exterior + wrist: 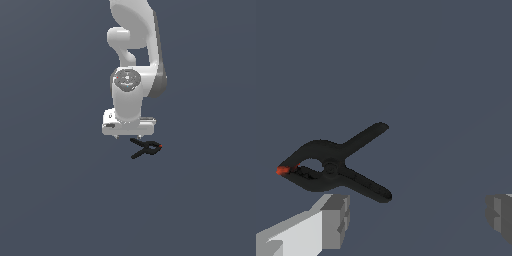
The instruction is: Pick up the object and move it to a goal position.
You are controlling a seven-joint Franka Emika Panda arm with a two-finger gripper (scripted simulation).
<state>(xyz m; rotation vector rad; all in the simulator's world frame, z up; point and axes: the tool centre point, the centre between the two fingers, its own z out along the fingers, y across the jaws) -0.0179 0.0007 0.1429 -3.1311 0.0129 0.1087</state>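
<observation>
The small black spring clamp [146, 148] lies flat on the dark grey surface, handles splayed and its red-orange tip [161, 146] pointing to the exterior view's right. My gripper [128, 136] hangs just above and slightly to the exterior view's left of it, pointing down. In the wrist view the clamp [331, 165] lies close to one grey finger [331, 220]. The other finger [501, 217] is far across, so the gripper [416, 220] is wide open and empty. Nothing is held.
The white arm [132, 75] rises from the gripper toward the top of the exterior view. Only the plain dark grey floor [60, 200] surrounds the clamp. No goal marker shows.
</observation>
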